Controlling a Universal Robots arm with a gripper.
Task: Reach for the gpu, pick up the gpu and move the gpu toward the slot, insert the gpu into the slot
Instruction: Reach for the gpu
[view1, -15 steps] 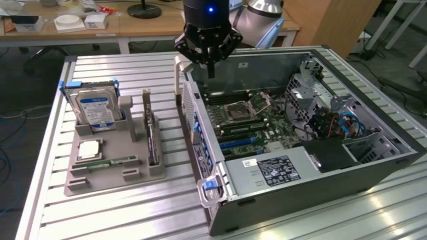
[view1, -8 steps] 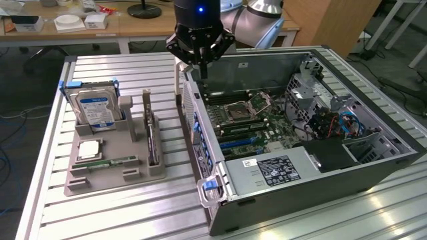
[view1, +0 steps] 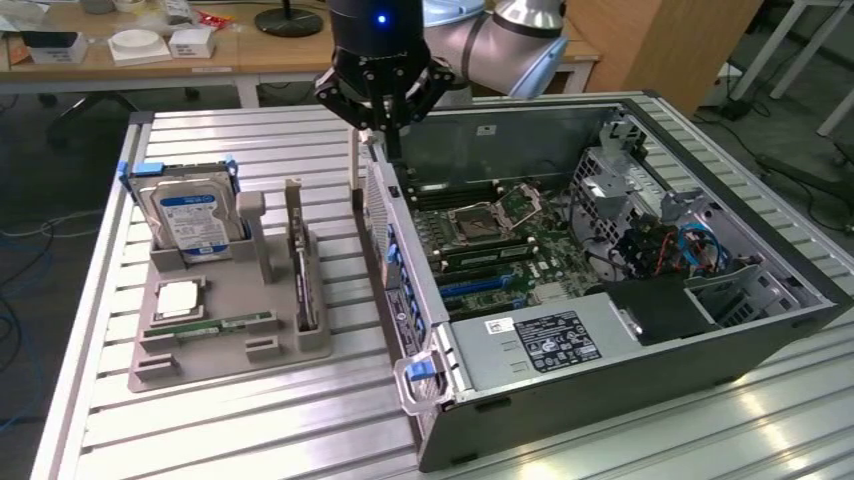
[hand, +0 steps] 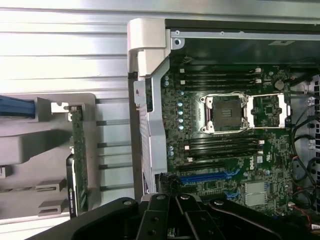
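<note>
Gripper (view1: 384, 130) (hand: 175, 222): jaws fully closed, nothing held. Hangs over far end of open computer case (view1: 641, 340), above wall facing the holder, motherboard (hand: 225, 115) below.

Gpu (view1: 308, 290) (hand: 79, 155): stands on edge in slot of grey holder (view1: 214, 350) on table (view1: 267, 430), at exterior view's left of case, apart from gripper, untouched.

Blue-labelled hard drive (view1: 191, 215): upright at holder's far end, further left of gpu.
</note>
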